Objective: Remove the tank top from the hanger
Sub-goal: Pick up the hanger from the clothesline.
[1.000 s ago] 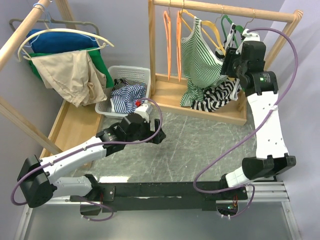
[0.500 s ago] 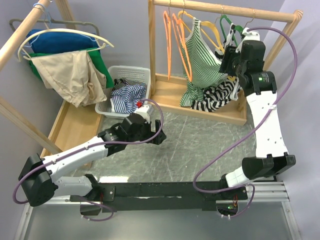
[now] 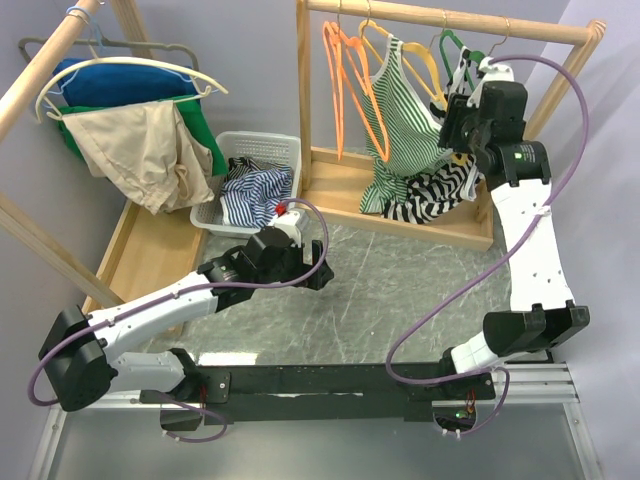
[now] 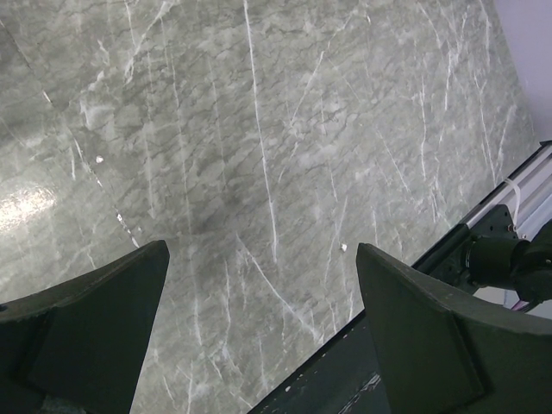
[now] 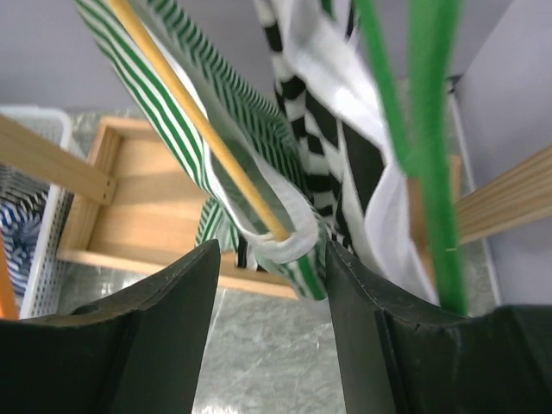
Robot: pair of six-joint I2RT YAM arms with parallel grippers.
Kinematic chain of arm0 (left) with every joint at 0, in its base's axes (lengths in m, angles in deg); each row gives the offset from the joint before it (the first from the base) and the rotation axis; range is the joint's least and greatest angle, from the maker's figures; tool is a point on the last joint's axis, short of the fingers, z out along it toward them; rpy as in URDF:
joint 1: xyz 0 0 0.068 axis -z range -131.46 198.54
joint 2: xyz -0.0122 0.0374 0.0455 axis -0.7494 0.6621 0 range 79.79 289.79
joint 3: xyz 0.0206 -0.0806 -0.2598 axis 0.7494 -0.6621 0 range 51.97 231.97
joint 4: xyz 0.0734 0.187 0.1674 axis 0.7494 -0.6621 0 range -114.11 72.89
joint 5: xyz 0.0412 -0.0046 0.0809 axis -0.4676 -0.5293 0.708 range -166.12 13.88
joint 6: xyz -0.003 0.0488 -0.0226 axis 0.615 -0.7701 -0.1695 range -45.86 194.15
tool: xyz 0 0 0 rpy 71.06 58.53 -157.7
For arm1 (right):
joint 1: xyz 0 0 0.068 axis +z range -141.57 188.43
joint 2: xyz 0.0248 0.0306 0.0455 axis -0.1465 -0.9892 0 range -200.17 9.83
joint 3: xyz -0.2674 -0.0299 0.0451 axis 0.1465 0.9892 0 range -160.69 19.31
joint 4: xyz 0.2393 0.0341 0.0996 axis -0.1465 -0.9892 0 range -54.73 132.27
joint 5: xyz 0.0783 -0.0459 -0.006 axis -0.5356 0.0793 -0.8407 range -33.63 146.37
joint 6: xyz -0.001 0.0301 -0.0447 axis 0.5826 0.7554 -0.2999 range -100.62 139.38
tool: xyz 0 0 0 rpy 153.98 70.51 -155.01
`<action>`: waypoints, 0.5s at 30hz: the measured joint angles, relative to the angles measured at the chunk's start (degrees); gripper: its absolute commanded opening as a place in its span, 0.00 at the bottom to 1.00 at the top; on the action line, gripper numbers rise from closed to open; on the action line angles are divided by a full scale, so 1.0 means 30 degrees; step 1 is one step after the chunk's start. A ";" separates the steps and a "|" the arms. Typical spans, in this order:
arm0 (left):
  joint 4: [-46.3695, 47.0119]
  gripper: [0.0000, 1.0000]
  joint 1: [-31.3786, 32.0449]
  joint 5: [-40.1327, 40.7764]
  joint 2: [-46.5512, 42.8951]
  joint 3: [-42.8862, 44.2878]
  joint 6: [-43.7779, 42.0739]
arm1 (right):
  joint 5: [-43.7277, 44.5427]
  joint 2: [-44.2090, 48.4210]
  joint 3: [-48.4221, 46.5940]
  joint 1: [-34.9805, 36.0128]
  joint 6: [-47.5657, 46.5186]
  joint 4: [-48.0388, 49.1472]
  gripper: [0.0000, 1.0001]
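The green-and-white striped tank top (image 3: 400, 110) hangs on a yellow hanger (image 3: 428, 72) on the wooden rail (image 3: 440, 15). My right gripper (image 3: 456, 125) is open at the hanger's right end. In the right wrist view the yellow hanger arm (image 5: 194, 125) runs down to its tip, where the top's white-edged strap (image 5: 280, 246) loops around it. That loop sits between my open right gripper's (image 5: 272, 259) fingers, and I cannot tell if they touch it. My left gripper (image 3: 318, 272) is open and empty, low over the marble table (image 4: 259, 129).
A black-and-white striped garment (image 3: 437, 190) and a green hanger (image 5: 423, 129) hang just right of the tank top. Orange hangers (image 3: 350, 80) hang on its left. A white basket (image 3: 262, 139) of clothes stands left of the rack. More clothes (image 3: 140, 150) hang at far left.
The lower ends of the orange hangers have swung to the right. My right gripper has barely moved. The left arm has barely moved.
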 measured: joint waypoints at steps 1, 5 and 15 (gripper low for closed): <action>0.0007 0.96 0.0000 -0.0022 0.0000 -0.0007 0.0000 | -0.0168 0.0058 0.0321 0.0000 -0.0015 0.0022 0.61; 0.0000 0.96 0.0015 -0.0211 0.0022 -0.0058 0.0000 | -0.0561 0.0087 0.1231 0.0000 -0.0117 -0.0051 0.61; 0.0022 0.96 0.0015 -0.0277 0.0335 -0.0066 0.0000 | -0.1982 0.0291 0.1756 0.0000 -0.0109 -0.0095 0.50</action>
